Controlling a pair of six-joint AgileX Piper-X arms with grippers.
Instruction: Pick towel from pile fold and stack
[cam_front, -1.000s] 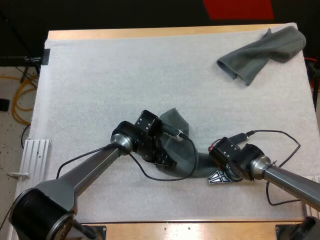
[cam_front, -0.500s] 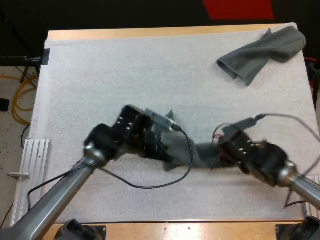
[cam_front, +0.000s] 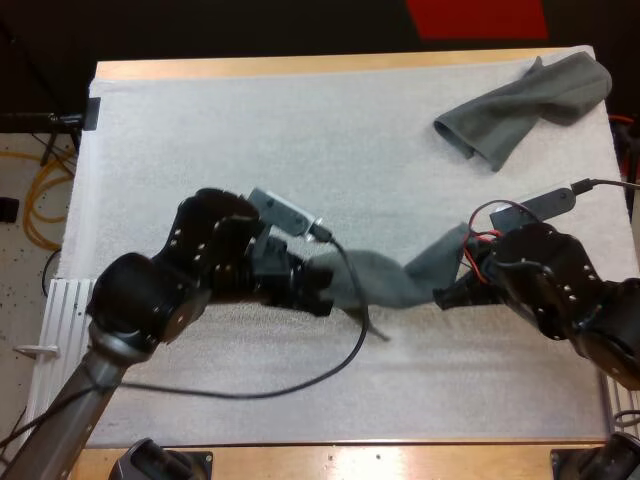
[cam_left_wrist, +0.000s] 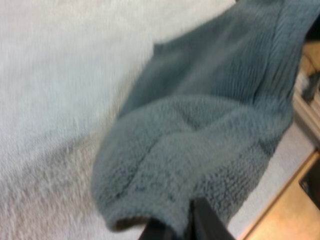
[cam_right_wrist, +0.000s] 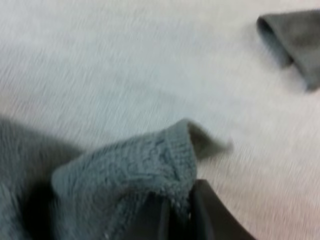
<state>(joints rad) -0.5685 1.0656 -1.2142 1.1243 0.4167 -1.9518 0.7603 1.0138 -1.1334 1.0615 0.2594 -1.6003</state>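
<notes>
Grey-green towel (cam_front: 388, 284) hangs strung between my two grippers, over the near middle of the white mat (cam_front: 230, 150). My left gripper (cam_front: 320, 292) is clamped on its left end. My right gripper (cam_front: 452, 294) pinches its right corner, cloth pressed between the fingers (cam_right_wrist: 202, 212). Farther off, a crumpled towel (cam_front: 520, 108) lies at the mat's far right corner, well apart.

Towels: two, namely the stretched towel (cam_front: 390, 285) and the crumpled towel (cam_front: 525, 105). Mat (cam_front: 200, 150): one. Hands: two, left hand (cam_front: 318, 298), right hand (cam_front: 450, 295).
</notes>
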